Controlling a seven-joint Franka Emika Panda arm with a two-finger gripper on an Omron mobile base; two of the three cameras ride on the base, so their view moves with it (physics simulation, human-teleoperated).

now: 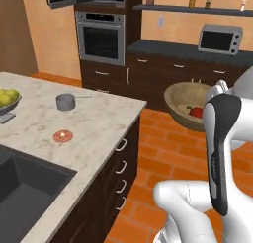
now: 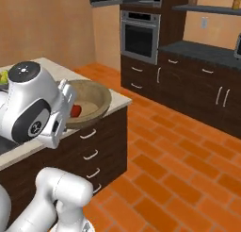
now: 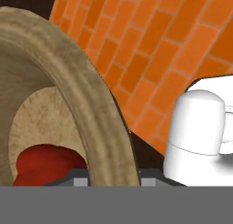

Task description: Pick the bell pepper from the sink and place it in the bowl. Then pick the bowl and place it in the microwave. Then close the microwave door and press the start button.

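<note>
I see the tan wooden bowl (image 1: 185,104) at centre right of the left base view, tilted, red bell pepper (image 1: 196,111) inside; my hand (image 3: 109,175) pinches its thick rim.

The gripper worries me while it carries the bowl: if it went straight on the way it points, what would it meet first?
Past the bowl it grips, the hand view looks onto orange brick floor, probably the first thing met; depth is unclear.
</note>
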